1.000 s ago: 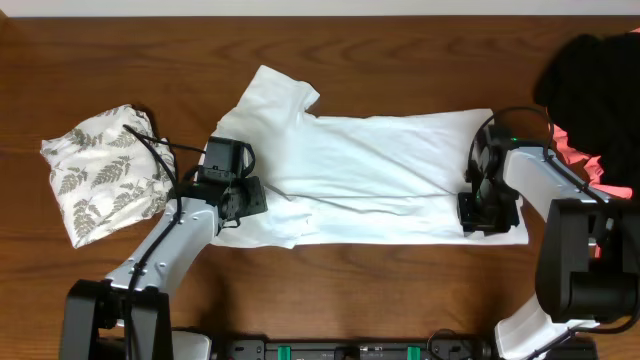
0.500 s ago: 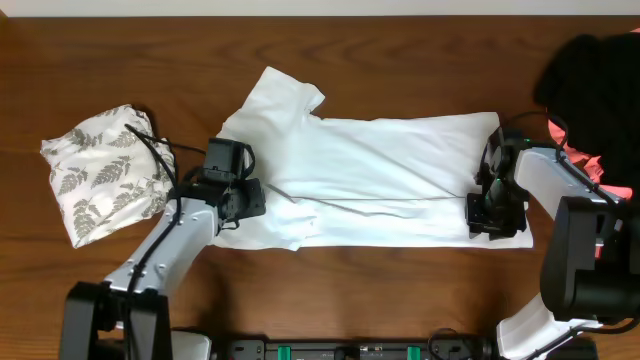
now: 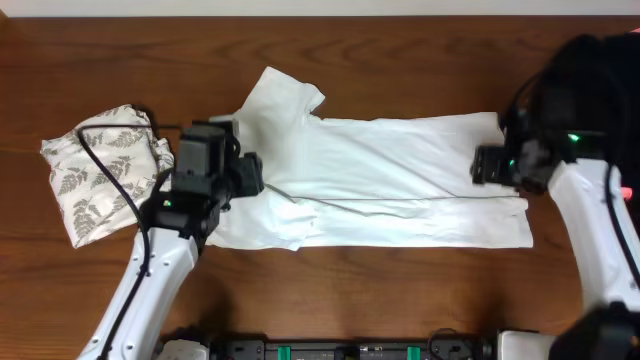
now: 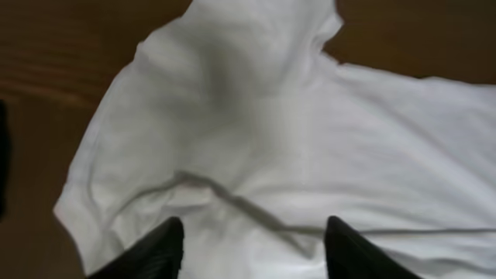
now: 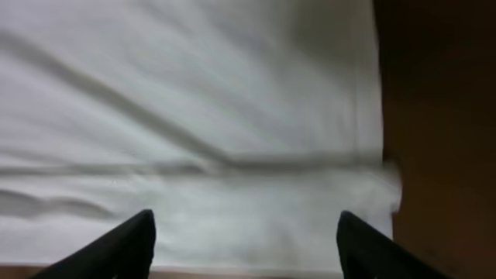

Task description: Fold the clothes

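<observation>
From overhead, the white T-shirt (image 3: pixel 390 160) lies folded lengthwise across the middle of the worktop (image 3: pixel 400 50), with one sleeve toward the far edge. A leaf-print garment (image 3: pixel 100 180) sits near the left edge and a black garment (image 3: pixel 590 80) at the far right corner. The left arm (image 3: pixel 205 165) and right arm (image 3: pixel 530 160) hide their own fingers here.

The left wrist view shows the left fingers (image 4: pixel 163 252) apart over the sleeve end, gripping nothing. They are cut off by the frame's lower edge.

The right wrist view shows the right fingers (image 5: pixel 128 244) apart over the blurred hem end, with nothing between them.
</observation>
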You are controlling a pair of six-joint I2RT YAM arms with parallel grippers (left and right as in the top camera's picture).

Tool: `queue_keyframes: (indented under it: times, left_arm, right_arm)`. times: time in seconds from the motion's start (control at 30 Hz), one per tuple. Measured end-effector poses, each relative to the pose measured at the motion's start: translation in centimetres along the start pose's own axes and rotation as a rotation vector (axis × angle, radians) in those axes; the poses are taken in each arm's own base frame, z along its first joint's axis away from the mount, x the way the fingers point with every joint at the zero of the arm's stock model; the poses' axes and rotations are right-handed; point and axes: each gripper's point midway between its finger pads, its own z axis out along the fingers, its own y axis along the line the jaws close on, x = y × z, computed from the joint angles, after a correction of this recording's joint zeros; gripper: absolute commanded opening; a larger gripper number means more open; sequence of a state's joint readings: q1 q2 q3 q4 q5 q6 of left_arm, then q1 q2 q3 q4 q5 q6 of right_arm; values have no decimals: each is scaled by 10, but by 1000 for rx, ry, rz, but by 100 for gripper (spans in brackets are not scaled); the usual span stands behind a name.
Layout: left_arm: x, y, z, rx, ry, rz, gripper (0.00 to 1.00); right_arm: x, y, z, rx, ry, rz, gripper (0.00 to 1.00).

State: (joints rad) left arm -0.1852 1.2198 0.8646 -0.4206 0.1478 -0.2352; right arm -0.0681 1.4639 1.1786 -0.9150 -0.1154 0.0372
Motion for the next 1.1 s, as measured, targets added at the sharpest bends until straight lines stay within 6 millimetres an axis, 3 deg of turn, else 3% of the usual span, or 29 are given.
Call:
queue_keyframes:
  times: [0.13,0.3,0.4,0.53,0.67,0.8,0.93,1.1]
  left_arm:
    - [-27,-8,-3,3,14,2,71]
    - [-83,-5,6,-23,41,-24,72]
    - [-115,1,24,-19,64,-36,72]
    - [-139,9,62,18,109,-36,73]
    - [-141,16,110,66,165,-8,76]
    - [-128,22,155,94,202,24,77]
    - [-115,27,189,109,221,52,78]
    - [-112,35,213,101,200,80,78]
  right_arm:
    - [-27,10,-17,-45,-103,-49,79]
    - [-61,11,-17,-53,-133,-91,85]
    - [-83,1,-3,-47,-122,-90,88]
    - [-100,-17,30,-35,-68,-80,90]
    - [-106,-31,70,-30,-17,-77,90]
    - [-104,-43,104,-28,20,-66,90]
    - [-100,-52,119,-25,40,-52,91]
    - [-100,-56,120,-23,38,-49,90]
